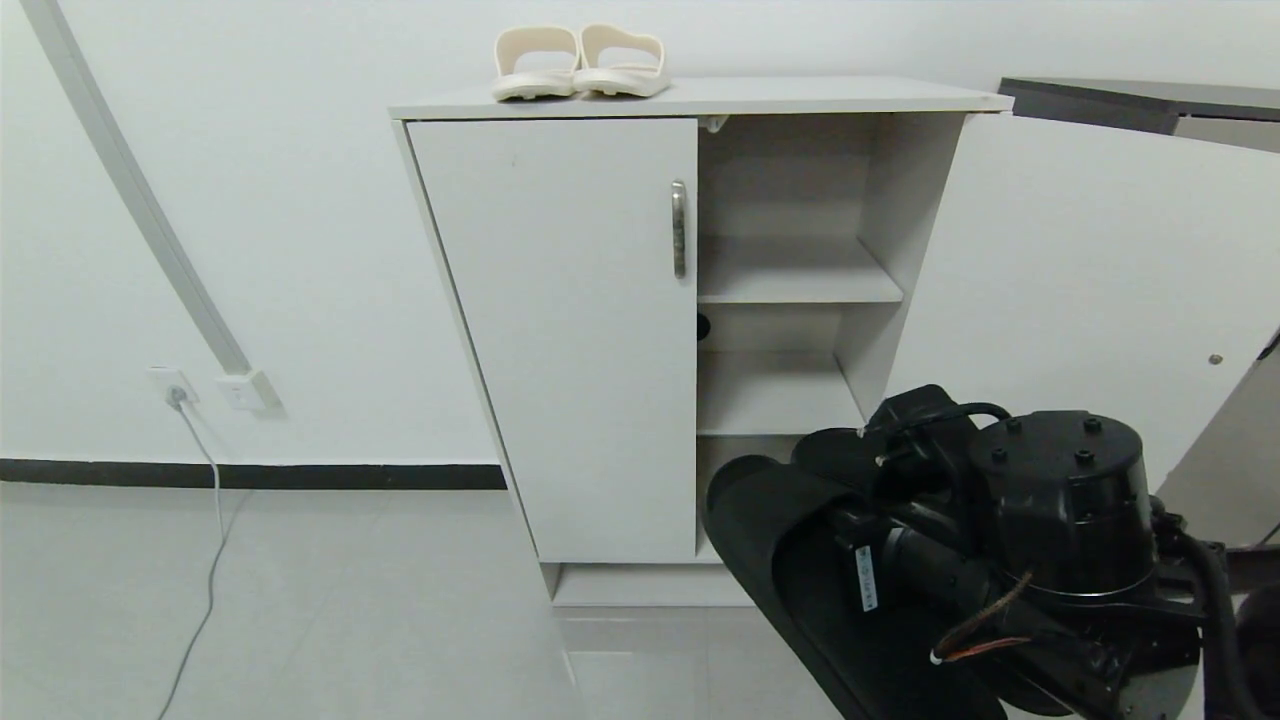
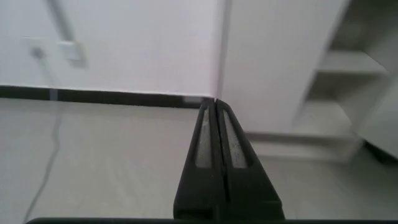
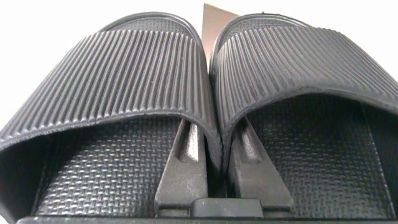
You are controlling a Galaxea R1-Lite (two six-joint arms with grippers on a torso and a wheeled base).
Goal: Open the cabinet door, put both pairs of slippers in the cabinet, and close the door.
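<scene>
Black ribbed slippers (image 3: pixel 143 68) sit side by side in the right gripper (image 3: pixel 216 155). Its two fingers (image 3: pixel 186 162) reach in under the straps and are clamped on the inner edges where the two slippers meet. In the head view this black pair (image 1: pixel 800 540) hangs off the floor (image 1: pixel 300 600), low down and just in front of the open right half of the white cabinet (image 1: pixel 800 97), near its bottom compartment.

The cabinet's left door (image 1: pixel 560 340) is closed, with its metal handle (image 1: pixel 679 228) upright along the inner edge. The right door (image 1: pixel 1080 260) is swung wide open, and two shelves, an upper (image 1: pixel 790 280) and a lower (image 1: pixel 770 400), show inside. A cream pair of slippers (image 1: pixel 580 62) rests on top of the cabinet, over the closed door, the two touching each other.

The left gripper (image 2: pixel 215 109) is above the floor to the left of the cabinet, its fingers pressed flat together with nothing between them. On the wall to the left is a socket (image 1: pixel 170 385), with a grey cable (image 1: pixel 210 560) trailing down to the floor.
</scene>
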